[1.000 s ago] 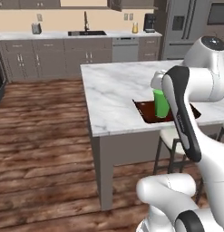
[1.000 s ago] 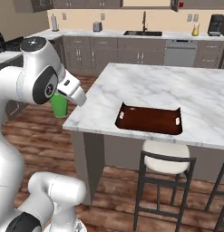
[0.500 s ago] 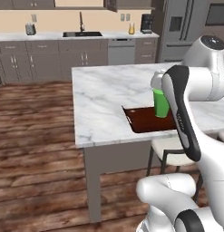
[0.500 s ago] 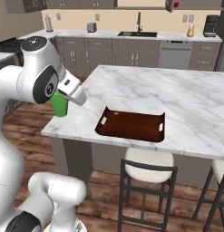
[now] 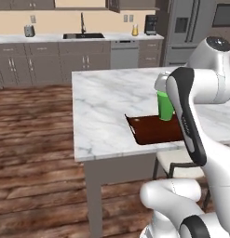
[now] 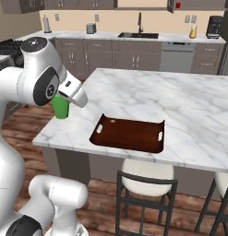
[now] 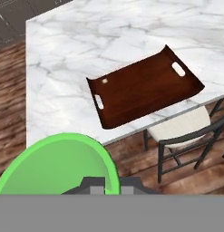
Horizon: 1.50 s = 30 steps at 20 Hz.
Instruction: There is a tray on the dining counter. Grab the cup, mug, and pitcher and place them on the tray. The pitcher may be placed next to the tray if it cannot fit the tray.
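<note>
A bright green handleless cup (image 6: 60,108) is showing a plain, unpatterned wall and a lighter green rim. The shallow rectangular tray (image 6: 129,134) near the front edge of the dining counter is glowing dark reddish-brown, with small white handle slots at its two ends. The dining counter (image 6: 180,106) is displaying white marble with grey veining over a grey-brown base.

The dining counter (image 6: 180,110) is polished grey-veined white marble; the tray (image 6: 130,135) looks like glossy dark-brown wood; the cup (image 5: 165,106) is smooth green plastic; the floor (image 5: 32,139) is wood planks.
</note>
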Motion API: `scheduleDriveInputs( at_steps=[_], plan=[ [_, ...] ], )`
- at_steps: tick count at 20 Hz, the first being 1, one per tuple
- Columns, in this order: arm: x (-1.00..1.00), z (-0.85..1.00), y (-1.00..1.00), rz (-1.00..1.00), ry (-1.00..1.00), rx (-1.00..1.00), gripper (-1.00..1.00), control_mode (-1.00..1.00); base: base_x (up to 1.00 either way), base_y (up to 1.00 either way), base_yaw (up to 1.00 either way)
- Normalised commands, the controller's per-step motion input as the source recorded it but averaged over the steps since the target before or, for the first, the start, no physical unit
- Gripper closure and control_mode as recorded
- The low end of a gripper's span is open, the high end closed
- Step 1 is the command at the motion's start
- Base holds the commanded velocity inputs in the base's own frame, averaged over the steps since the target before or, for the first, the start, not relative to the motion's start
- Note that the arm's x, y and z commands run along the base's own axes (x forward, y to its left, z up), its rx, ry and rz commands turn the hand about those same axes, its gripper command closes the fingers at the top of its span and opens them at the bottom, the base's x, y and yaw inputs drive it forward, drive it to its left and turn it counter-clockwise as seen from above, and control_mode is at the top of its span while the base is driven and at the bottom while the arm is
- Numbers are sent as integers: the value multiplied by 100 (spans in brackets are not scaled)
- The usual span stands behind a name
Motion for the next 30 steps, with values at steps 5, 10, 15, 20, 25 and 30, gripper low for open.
scheduleDriveInputs(
  at_steps=[5, 10, 15, 20, 25, 30],
  plan=[
    [0, 0, 0, 0, 0, 0, 100, 100, 42, -26, 0],
    [0, 0, 0, 0, 0, 0, 100, 100, 38, -39, 0],
    [0, 0, 0, 0, 0, 0, 100, 100, 33, -54, 0],
    [0, 0, 0, 0, 0, 0, 100, 100, 39, -26, 0],
    [0, 0, 0, 0, 0, 0, 100, 100, 50, -6, 0],
    [11, -4, -2, 0, 0, 0, 100, -100, 43, -14, 0]
  ],
)
